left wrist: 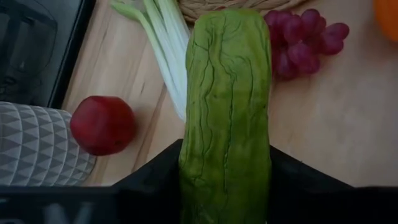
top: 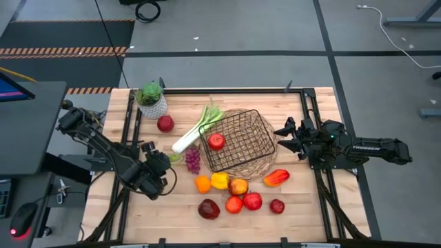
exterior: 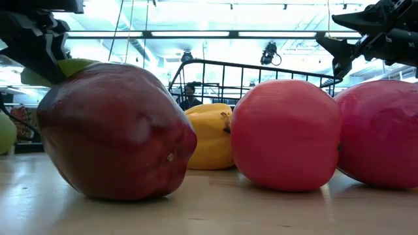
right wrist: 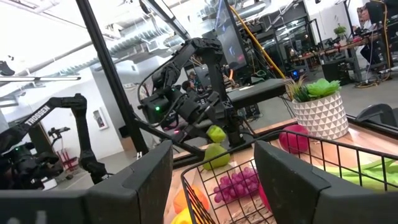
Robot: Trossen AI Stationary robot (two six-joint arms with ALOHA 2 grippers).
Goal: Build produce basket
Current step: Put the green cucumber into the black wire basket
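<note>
A pale wooden table (top: 138, 207) framed by dark rails stands on a grey workshop floor, and the right wrist view looks past it into a bright lab with other arms and screens.

The left gripper (top: 164, 162) is clenched on a green, ridged piece of produce — probably the pear or a wrinkled green vegetable (left wrist: 227, 106) — which fills the left wrist view between the dark fingers. It hovers near the table's left-centre, just beside the purple grapes (top: 192, 160) and the pale end of the leek (top: 196, 129).

The basket (top: 238, 141) lies to the gripper's right and slightly farther from the table's front edge, sitting on its round wicker base near the table's middle with one red apple (top: 216, 141) already inside. The held piece's long axis points roughly toward the basket, so the carry looks to be a short one over the grapes and up across the near rim. The right gripper (top: 284, 136) waits just beside the basket's opposite side, fingers spread apart and empty; the left arm is the one committed.

The other produce — orange, yellow and red pieces and several apples — lies in a loose row (top: 238, 195) in front of the basket, with one more apple (top: 165, 124) by the white plant pot (top: 152, 105).

Only the left wrist view shows the held piece's ridged skin. The low view is blocked by the big apples (exterior: 117, 130) — it shows just the basket's rim (exterior: 248, 65) behind them.
</note>
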